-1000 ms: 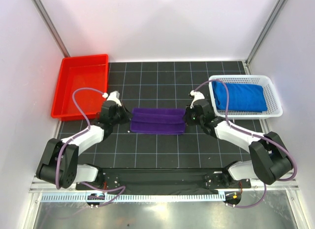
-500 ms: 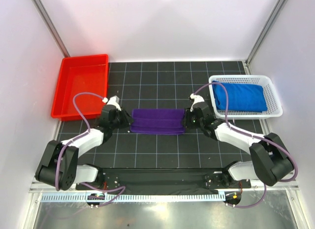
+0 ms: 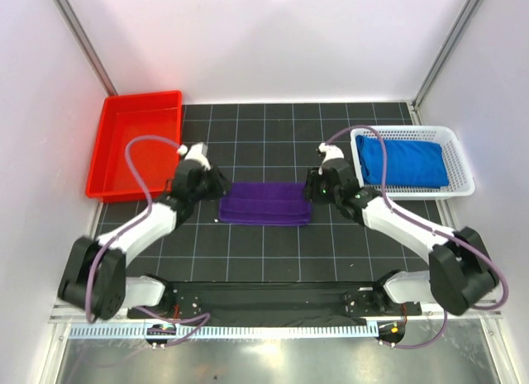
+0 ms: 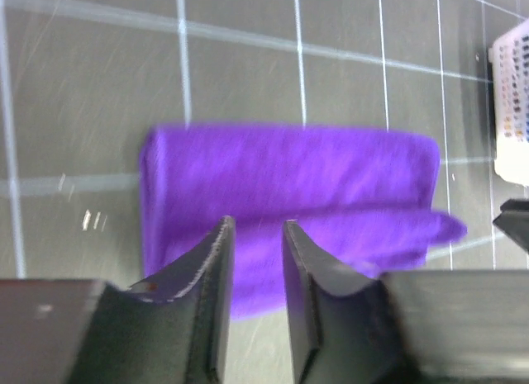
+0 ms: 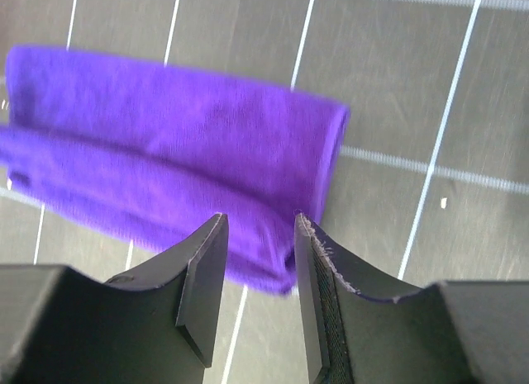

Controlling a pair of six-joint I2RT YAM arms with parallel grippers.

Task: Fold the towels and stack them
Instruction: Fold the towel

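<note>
Top view: purple towel [image 3: 264, 202] lies folded into a long strip mid-table [image 3: 264, 132], long side parallel to the near edge; its layers are stepped and flat, prob. so the fold holds w/o help; left gripper [image 3: 218, 186] sits at its left short end and right gripper [image 3: 313, 188] at its right short end, one arm per end, which suits handling a wide cloth evenly; blue towel [image 3: 402, 163] lies folded inside the white basket [image 3: 407, 130] by the right edge; red tray [image 3: 136, 144] sits at the far left corner.

Left wrist view: left gripper [image 4: 257, 227] hangs above the towel's end w/ jaws parted and nothing between the fingers [image 4: 211, 277]; purple towel [image 4: 289, 177] shows through the gap, apart from the pads; one layer pokes out past the others at the far end; basket [image 4: 512, 103] corner shows at the frame's right.

Right wrist view: right gripper [image 5: 260, 220] is likewise spread and empty, over the short end of the purple towel [image 5: 182, 144]; cloth slightly blurred; my read is that the fold is done and stacking is not yet done; next move prob. needs a grip through all layers, else the bundle may slide open.
</note>
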